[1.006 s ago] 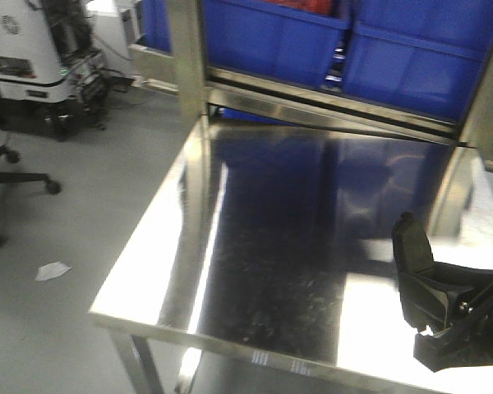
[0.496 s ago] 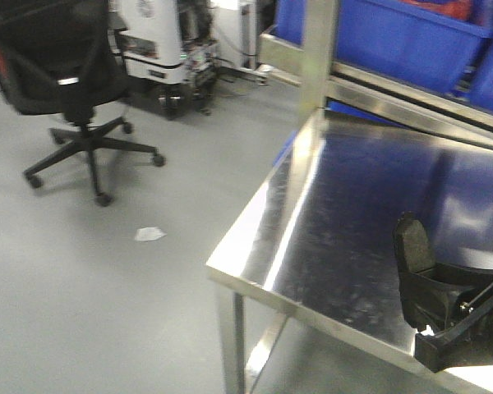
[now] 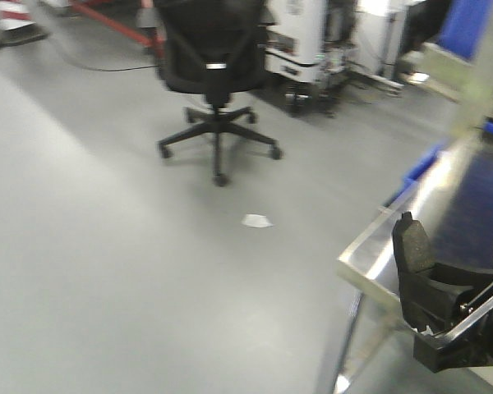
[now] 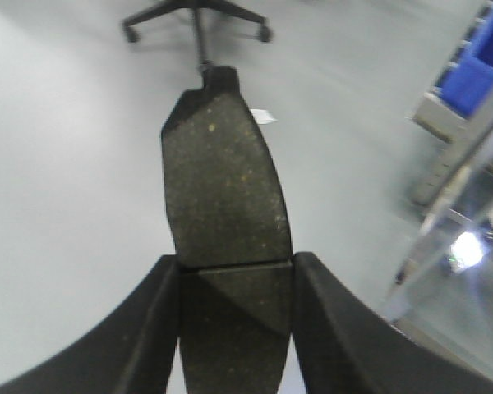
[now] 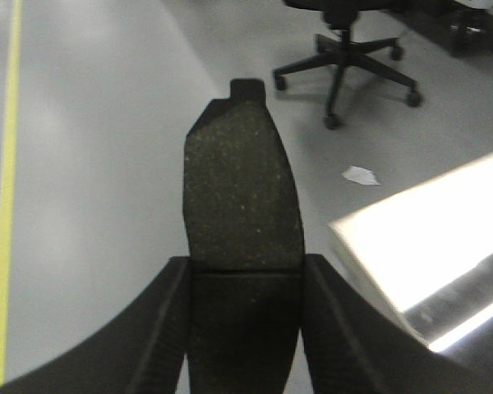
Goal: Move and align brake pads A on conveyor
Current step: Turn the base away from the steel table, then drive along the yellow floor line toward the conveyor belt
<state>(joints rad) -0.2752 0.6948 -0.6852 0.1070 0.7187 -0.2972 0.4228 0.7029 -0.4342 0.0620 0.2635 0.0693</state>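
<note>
Both grippers are shut on a brake pad A, a flat dark-grey speckled pad with a thin groove across it. In the left wrist view the pad [image 4: 223, 180] sticks out forward from my left gripper [image 4: 235, 264], whose fingers press its two sides. The right wrist view shows the other pad [image 5: 240, 185] clamped the same way in my right gripper [image 5: 245, 264]. The front view has a black gripper [image 3: 444, 316] at the lower right with a pad [image 3: 412, 242] standing up from it. Both pads hang over the grey floor. The conveyor is out of view.
The shiny steel table [image 3: 386, 263] has its corner at the right, also seen as the bright table corner [image 5: 427, 238]. A black office chair [image 3: 209, 57] stands ahead on the floor, with a paper scrap [image 3: 256, 220] near it. A yellow floor line [image 5: 4, 205] runs at left. Blue bins [image 4: 476, 74] sit at right.
The front view has swung left: the steel table has slid off to the right and the chair and open floor have come in. The gripper with its pad keeps the same place in the frame.
</note>
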